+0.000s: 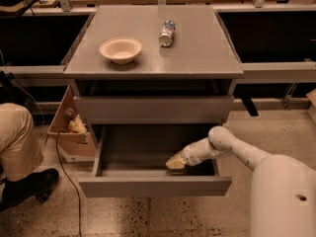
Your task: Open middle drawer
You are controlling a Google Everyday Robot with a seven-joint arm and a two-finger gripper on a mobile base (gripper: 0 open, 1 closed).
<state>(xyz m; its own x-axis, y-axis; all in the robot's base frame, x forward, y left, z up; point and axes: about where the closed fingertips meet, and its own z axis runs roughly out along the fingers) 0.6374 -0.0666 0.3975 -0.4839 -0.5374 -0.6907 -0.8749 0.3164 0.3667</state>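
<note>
The grey drawer cabinet (153, 70) stands in the middle of the camera view. Its lowest visible drawer (154, 185) is pulled far out and its inside looks bare. The drawer front above it (153, 110) is also partly pulled out. A dark gap shows just under the top. My gripper (175, 163) reaches from the right into the pulled-out drawer. It is low, at the drawer's right half, just behind the front panel. My white arm (232, 144) crosses over the drawer's right side.
A beige bowl (120, 49) and a lying can (167, 32) rest on the cabinet top. A person's leg and shoe (19, 152) are at the left. A cardboard box (69, 127) with clutter and a cable (61, 167) lie left of the cabinet. Dark shelving runs behind.
</note>
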